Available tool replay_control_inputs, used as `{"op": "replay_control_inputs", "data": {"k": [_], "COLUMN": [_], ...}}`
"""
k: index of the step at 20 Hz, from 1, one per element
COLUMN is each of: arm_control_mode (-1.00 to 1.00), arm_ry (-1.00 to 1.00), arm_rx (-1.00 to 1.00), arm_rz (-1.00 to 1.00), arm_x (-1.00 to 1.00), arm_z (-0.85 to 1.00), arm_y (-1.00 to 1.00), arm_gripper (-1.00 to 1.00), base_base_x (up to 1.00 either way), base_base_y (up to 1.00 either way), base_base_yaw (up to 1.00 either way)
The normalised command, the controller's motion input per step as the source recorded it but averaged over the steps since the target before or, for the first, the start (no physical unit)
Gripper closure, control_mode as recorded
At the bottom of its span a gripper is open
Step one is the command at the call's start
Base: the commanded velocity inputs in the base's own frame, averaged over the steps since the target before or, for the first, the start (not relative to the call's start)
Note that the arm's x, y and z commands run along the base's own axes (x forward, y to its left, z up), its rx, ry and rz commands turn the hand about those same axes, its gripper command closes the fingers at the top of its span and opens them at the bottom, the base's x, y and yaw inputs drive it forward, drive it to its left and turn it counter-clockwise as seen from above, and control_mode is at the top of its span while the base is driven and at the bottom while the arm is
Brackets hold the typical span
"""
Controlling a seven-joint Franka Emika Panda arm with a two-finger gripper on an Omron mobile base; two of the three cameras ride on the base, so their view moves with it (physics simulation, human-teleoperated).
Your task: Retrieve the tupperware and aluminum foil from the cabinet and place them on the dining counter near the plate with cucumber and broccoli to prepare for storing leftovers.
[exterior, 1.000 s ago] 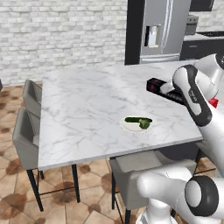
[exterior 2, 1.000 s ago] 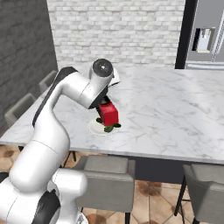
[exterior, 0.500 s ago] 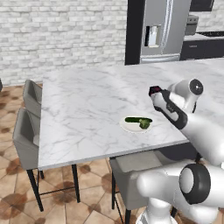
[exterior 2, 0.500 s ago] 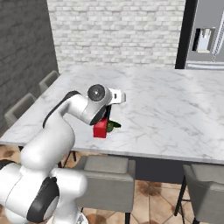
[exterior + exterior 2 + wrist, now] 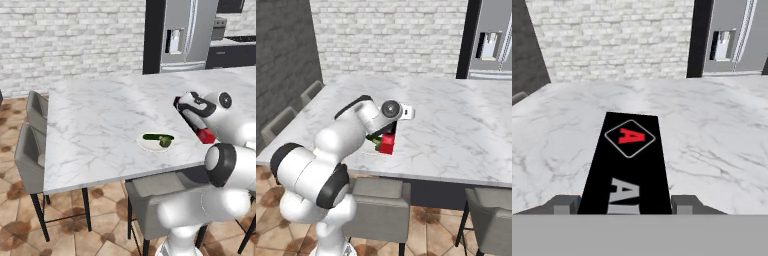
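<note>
- The gripper [image 5: 626, 204] has its two fingers [image 5: 684, 204] closed against the long sides of the foil [image 5: 628, 162], one on each side.
- The foil carton points away from the hand, logo face up, low over the counter [image 5: 100, 120]; whether it touches the marble I cannot tell.
- From the left camera, the foil [image 5: 192, 122] sits at about 3 o'clock from the plate [image 5: 156, 143], close beside it.
- The cucumber [image 5: 155, 136] lies on the plate.
- Grey stools [image 5: 30, 150] stand along the counter's left edge.

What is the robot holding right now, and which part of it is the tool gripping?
The foil box, a long black carton with a red logo. The tool clamps it across its width around the middle of its length, one finger on each long side, above the marble counter.
</note>
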Motion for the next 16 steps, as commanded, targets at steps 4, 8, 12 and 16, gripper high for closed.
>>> {"op": "replay_control_inputs", "data": {"k": [4, 8, 12, 16], "arm_control_mode": [-1.00, -1.00, -1.00, -1.00], "arm_ry": [0.02, 0.03, 0.02, 0.00], "arm_rx": [0.00, 0.00, 0.00, 0.00], "arm_rz": [0.00, 0.00, 0.00, 0.00], "arm_x": [0.65, 0.68, 0.60, 0.22], "arm_z": [-0.49, -0.60, -0.63, -0.71], "arm_y": [-0.49, -0.38, -0.31, -0.22], "arm_gripper": [1.00, 1.00, 1.00, 1.00], "base_base_x": [0.00, 0.00, 0.00, 0.00], "base_base_y": [0.00, 0.00, 0.00, 0.00], "base_base_yaw": [0.00, 0.00, 0.00, 0.00]}}
